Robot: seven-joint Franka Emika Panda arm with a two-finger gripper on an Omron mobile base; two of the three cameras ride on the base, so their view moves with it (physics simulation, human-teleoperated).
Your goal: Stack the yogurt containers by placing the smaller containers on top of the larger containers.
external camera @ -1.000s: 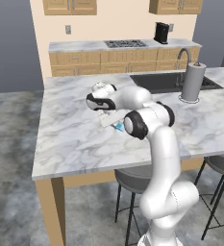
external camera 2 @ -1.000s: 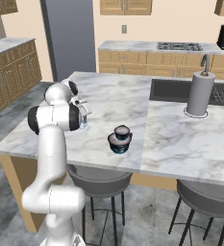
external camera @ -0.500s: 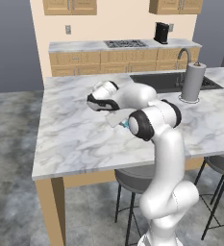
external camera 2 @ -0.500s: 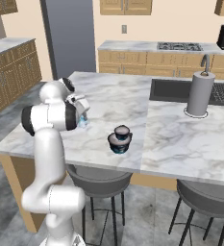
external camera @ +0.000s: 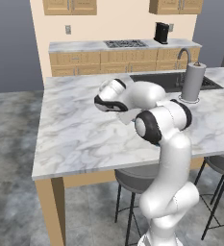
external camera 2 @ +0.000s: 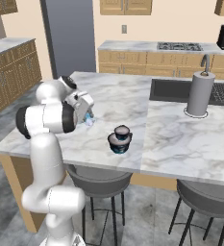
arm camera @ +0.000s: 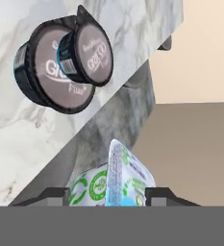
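Observation:
The small dark tub (external camera 2: 121, 130) stands on top of the wider dark-blue tub (external camera 2: 118, 144), near the marble island's front edge. Both grey tops show in the hand view, the small tub (arm camera: 88, 47) overlapping the wide tub (arm camera: 48, 72). My gripper (external camera 2: 87, 114) is shut on the tiny pale-blue cup (external camera 2: 89, 118), low over the counter and to the left of the stack. In the hand view the cup (arm camera: 116, 182), printed in green, sits between the fingertips (arm camera: 53, 196) of my gripper (arm camera: 109, 194).
A grey paper-towel holder (external camera 2: 200, 93) stands by the sink (external camera 2: 173, 89) at the island's right. Stools (external camera 2: 99, 174) stand under the front edge. The marble island (external camera 2: 128, 98) stretches behind the stack.
The hand has shifted right toward the stack, holding the pale-blue cup. The two stacked tubs have not moved.

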